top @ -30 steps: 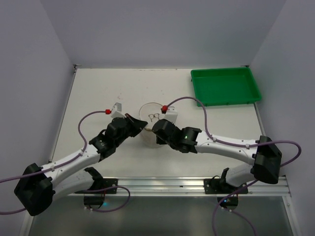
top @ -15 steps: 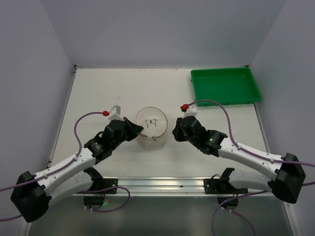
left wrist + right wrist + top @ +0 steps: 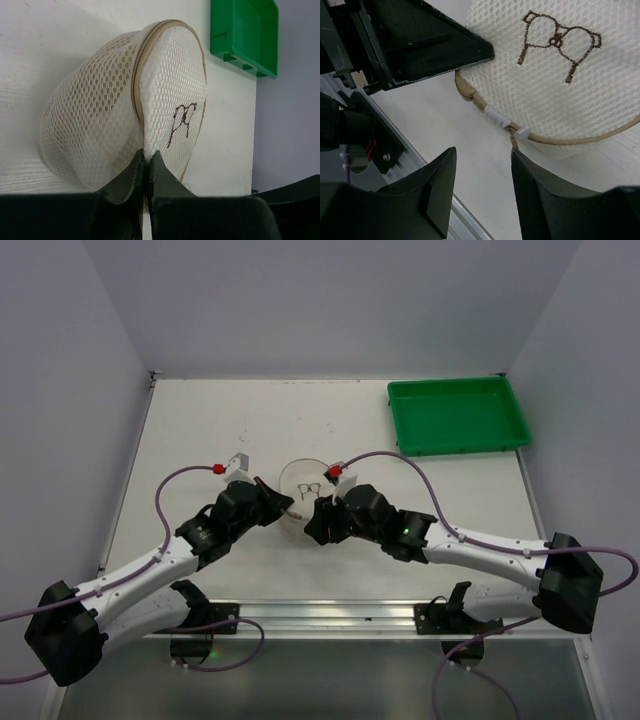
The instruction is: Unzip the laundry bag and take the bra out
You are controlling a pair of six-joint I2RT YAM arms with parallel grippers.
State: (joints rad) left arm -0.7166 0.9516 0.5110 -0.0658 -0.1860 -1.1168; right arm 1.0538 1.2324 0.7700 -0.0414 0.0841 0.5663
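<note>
laundry bag (image 3: 300,478) pinched at its rim, middle of the desk (image 3: 200,430), nearer the front edge
left fingers (image 3: 131,175) were together, clamped on the bag's zipped seam; right fingers (image 3: 437,180) stood apart, the white zip pull (image 3: 521,132) showing between them. the green tray (image 3: 457,415) sat well apart in the far right corner.

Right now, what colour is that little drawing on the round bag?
Dark brown drawing on the cream laundry bag; clearest in right wrist view.
</note>
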